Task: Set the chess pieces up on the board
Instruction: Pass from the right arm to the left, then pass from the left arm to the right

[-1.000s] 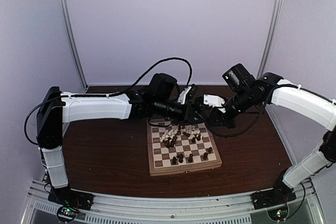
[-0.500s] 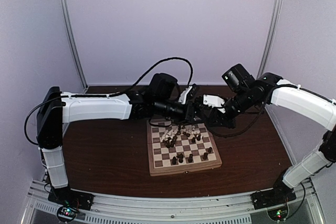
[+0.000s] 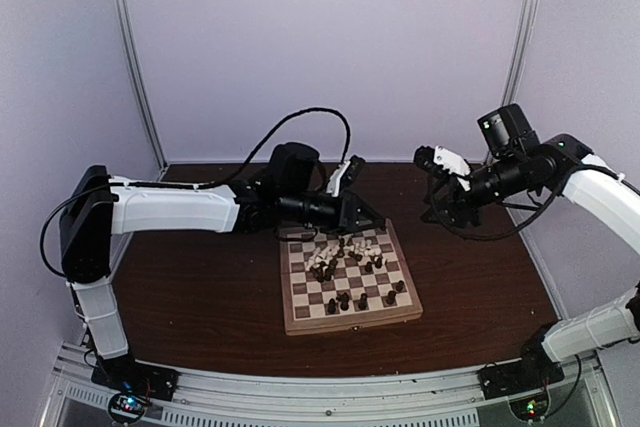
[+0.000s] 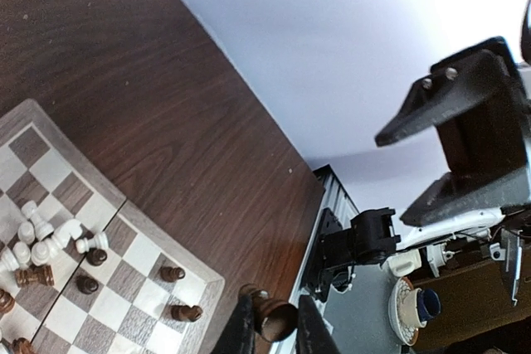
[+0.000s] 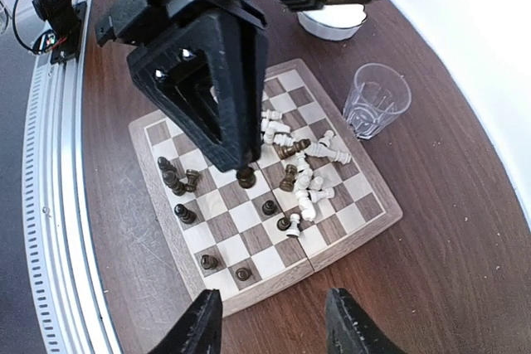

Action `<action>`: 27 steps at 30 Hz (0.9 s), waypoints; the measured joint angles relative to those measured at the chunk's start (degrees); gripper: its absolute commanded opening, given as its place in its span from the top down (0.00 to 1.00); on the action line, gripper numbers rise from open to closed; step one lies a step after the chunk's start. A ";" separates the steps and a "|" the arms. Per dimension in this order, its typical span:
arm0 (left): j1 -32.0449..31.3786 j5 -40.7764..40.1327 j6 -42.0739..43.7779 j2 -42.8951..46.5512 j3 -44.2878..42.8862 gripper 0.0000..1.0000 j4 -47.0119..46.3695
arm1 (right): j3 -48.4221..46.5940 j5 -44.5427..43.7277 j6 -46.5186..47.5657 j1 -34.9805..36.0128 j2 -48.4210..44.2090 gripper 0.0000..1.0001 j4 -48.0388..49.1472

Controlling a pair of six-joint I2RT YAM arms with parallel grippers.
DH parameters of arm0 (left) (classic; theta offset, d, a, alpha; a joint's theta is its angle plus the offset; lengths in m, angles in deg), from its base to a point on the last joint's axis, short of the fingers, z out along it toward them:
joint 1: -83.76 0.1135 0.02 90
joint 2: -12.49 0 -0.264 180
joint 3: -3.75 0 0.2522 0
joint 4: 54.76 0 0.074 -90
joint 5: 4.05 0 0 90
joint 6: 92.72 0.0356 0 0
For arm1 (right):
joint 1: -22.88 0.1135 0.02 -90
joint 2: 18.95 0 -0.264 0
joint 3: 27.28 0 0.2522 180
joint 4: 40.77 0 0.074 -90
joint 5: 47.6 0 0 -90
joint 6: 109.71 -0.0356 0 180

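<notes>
Between the fingers of the left gripper point(image 4: 271, 322) sits one dark piece point(image 4: 274, 312), pinched from both sides. This gripper is held high over the board point(image 3: 350, 326), above its far half, and its arm reaches in from the left side of the board. The held piece does not touch any square. The right gripper point(image 5: 274, 321) has its two fingers spread wide and nothing is between them. It is raised in the air beyond the far right corner of the board, well apart from it, and its camera looks down on the squares. On the board, the cream pieces point(image 5: 305, 173) lie in a loose heap toward the far side. Most of them are tipped over and touching each other, with a few dark ones mixed in. The other dark pieces point(image 5: 186, 214) stand upright, scattered on squares of the near half, some of them close together. A clear glass point(image 5: 376, 101) stands on the table point(image 3: 200, 287) just beside the far edge of the board
</notes>
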 measured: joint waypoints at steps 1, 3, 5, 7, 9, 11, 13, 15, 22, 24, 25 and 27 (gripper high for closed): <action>0.00 0.07 0.02 0.63 0.48 0.94 -1.31 | 0.00 1.36 -0.83 -1.53 -0.66 0.55 0.07; 0.00 0.31 -0.04 1.84 1.53 0.94 -4.46 | -0.02 5.42 -2.71 -5.53 -1.64 0.55 0.46; 0.00 0.63 -0.39 2.71 2.49 0.94 -8.11 | -0.02 10.08 -5.51 -9.16 -1.88 0.55 1.18; 0.02 1.05 -1.29 3.28 3.54 0.94 -12.61 | -0.02 14.73 -8.57 -11.67 -1.57 0.56 2.12; 0.02 1.49 -2.36 3.45 4.42 0.94 -16.96 | 0.11 19.67 -11.76 -12.61 -0.85 0.56 3.74; 0.02 1.79 -3.37 3.50 5.20 0.94 -20.76 | 0.90 24.90 -15.32 -12.74 0.11 0.55 6.27; 0.02 1.95 -4.07 3.48 5.53 0.94 -23.10 | 2.08 29.03 -18.88 -12.74 1.27 0.54 8.61; 0.02 2.03 -4.66 3.48 5.53 0.94 -24.98 | 3.37 32.59 -22.32 -12.74 2.69 0.52 10.88; 0.02 2.82 -7.10 3.37 5.51 0.94 -31.04 | 5.31 39.74 -33.29 -12.24 6.01 0.51 18.71; 0.02 3.04 -7.98 3.04 5.44 0.94 -32.59 | 5.31 40.96 -35.67 -11.74 6.45 0.51 20.57; 0.02 3.08 -8.35 2.80 5.40 0.94 -33.24 | 5.31 41.53 -36.94 -11.45 6.75 0.51 21.70; 0.02 3.17 -9.11 2.14 5.38 0.94 -34.36 | 5.31 42.86 -39.65 -10.80 7.65 0.51 24.00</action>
